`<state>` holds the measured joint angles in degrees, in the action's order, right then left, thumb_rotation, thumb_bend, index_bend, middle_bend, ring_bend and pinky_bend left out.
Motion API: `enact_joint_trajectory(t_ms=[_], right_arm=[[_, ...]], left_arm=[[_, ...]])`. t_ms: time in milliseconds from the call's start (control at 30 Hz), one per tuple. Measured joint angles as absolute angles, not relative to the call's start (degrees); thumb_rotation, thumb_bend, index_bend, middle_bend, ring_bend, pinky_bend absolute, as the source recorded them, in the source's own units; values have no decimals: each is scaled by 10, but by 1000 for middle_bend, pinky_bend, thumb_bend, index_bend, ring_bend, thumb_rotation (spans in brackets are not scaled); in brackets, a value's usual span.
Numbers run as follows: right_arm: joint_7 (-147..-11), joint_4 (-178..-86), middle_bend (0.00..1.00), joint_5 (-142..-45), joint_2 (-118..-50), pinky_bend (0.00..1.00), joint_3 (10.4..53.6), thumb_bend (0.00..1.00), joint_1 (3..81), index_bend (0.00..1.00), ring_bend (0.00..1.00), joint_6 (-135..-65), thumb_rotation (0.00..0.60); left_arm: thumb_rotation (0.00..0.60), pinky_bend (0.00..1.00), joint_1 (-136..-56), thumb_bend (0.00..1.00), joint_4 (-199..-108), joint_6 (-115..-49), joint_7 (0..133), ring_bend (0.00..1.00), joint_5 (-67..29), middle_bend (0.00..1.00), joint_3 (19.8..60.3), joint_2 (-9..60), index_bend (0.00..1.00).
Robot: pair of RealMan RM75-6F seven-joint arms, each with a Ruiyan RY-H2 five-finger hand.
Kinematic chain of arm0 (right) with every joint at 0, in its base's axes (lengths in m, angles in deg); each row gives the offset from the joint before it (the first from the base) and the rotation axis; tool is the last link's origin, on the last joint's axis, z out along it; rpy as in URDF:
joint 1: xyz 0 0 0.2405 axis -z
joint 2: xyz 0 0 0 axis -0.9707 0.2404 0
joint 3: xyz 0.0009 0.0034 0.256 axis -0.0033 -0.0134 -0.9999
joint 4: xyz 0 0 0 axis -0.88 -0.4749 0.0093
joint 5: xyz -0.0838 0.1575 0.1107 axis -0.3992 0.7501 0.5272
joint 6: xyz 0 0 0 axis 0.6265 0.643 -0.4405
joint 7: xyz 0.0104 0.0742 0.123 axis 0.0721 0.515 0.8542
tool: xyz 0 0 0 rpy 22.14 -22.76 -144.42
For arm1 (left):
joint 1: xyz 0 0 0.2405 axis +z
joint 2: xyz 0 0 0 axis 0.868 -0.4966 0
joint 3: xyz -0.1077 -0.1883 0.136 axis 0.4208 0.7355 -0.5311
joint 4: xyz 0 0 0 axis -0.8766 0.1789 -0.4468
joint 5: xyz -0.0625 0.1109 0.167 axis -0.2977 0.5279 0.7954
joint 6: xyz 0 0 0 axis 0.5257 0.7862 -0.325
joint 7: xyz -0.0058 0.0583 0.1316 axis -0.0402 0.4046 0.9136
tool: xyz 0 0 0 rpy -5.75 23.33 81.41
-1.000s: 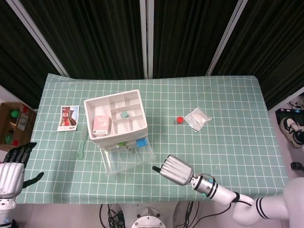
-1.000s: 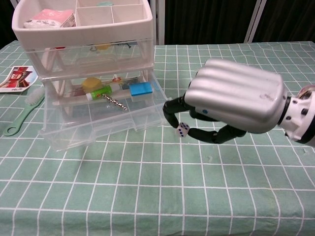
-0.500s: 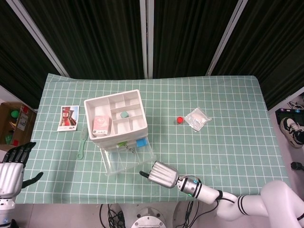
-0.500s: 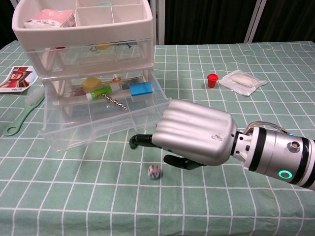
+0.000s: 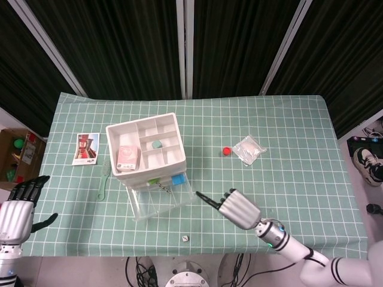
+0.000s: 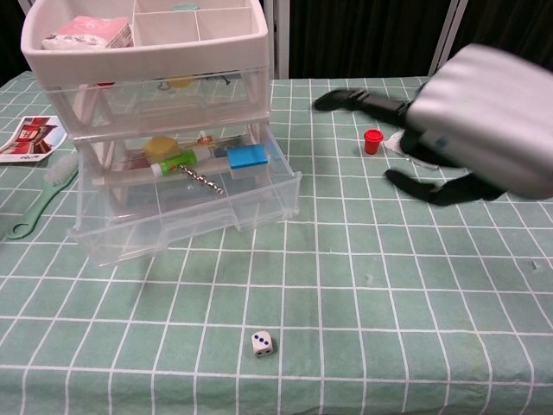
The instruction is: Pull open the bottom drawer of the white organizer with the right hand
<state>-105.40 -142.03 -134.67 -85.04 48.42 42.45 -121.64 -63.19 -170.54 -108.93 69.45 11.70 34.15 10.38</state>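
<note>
The white organizer (image 5: 146,147) (image 6: 147,52) stands left of centre on the green checked table. Its clear bottom drawer (image 5: 158,201) (image 6: 186,212) is pulled out toward the front; a blue block (image 6: 247,156), a green tube and a silver beaded chain lie inside. My right hand (image 5: 234,208) (image 6: 467,121) hovers to the right of the drawer, clear of it, fingers spread and nothing in it. A white die (image 5: 185,238) (image 6: 263,343) lies on the cloth near the front edge. My left hand (image 5: 18,206) hangs open off the table's left front corner.
A red cap (image 5: 227,151) (image 6: 372,141) and a clear plastic packet (image 5: 249,149) lie right of the organizer. A green brush (image 5: 103,179) (image 6: 39,201) and a picture card (image 5: 86,147) (image 6: 26,138) lie to its left. A cardboard box (image 5: 18,152) sits on the floor at left.
My right hand has lifted and swung back to the right, away from the drawer front, its fingers spreading. The die it carried a second ago now lies on the cloth.
</note>
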Motion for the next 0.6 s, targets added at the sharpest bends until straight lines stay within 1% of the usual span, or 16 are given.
enact_joint_trajectory(t_ms=[33, 67, 100, 167, 200, 233, 267, 300, 333, 400, 600], right_arm=[[-1051, -1427, 793, -1339, -834, 956, 482, 376, 441, 241, 775, -1237, 600], [-1047, -1433, 716, -1328, -818, 891, 480, 376, 458, 235, 698, -1255, 600], [-1039, -1442, 621, -1311, -796, 786, 478, 376, 479, 218, 599, -1273, 600], [-1021, -1459, 362, -1280, -767, 451, 476, 376, 503, 117, 322, -1286, 600], [-1005, -1473, 232, -1257, -749, 268, 477, 376, 517, 55, 175, -1287, 600], [-991, -1484, 128, -1239, -735, 123, 477, 376, 528, 14, 70, -1287, 600], [-976, -1494, 59, -1222, -722, 43, 478, 376, 540, 0, 17, -1285, 600], [-957, -1505, 24, -1203, -707, 10, 480, 376, 555, 0, 1, -1284, 600], [-942, -1512, 4, -1191, -697, 0, 482, 376, 568, 0, 0, -1282, 600], [-913, -1522, 0, -1172, -681, 0, 486, 376, 592, 0, 0, -1281, 600], [-851, -1522, 0, -1160, -668, 0, 488, 376, 643, 0, 0, -1289, 600]], left_arm=[[600, 186, -633, 104, -1705, -1088, 693, 158, 117, 162, 342, 105, 134], [600, 186, -635, 104, -1704, -1085, 693, 158, 117, 162, 343, 106, 134], [600, 186, -637, 104, -1703, -1083, 692, 158, 116, 162, 343, 108, 134], [600, 186, -640, 103, -1701, -1078, 692, 158, 114, 162, 344, 110, 135], [600, 186, -642, 104, -1701, -1074, 692, 157, 113, 162, 344, 111, 135], [600, 186, -643, 104, -1701, -1072, 692, 158, 113, 162, 344, 112, 135], [600, 186, -645, 104, -1701, -1070, 693, 158, 112, 162, 344, 113, 135], [600, 186, -646, 104, -1701, -1067, 695, 158, 112, 162, 343, 114, 135], [600, 186, -647, 104, -1701, -1065, 696, 158, 111, 162, 343, 115, 135], [600, 186, -648, 104, -1703, -1063, 700, 158, 111, 162, 342, 116, 135], [600, 186, -647, 104, -1707, -1062, 708, 158, 104, 162, 340, 118, 135]])
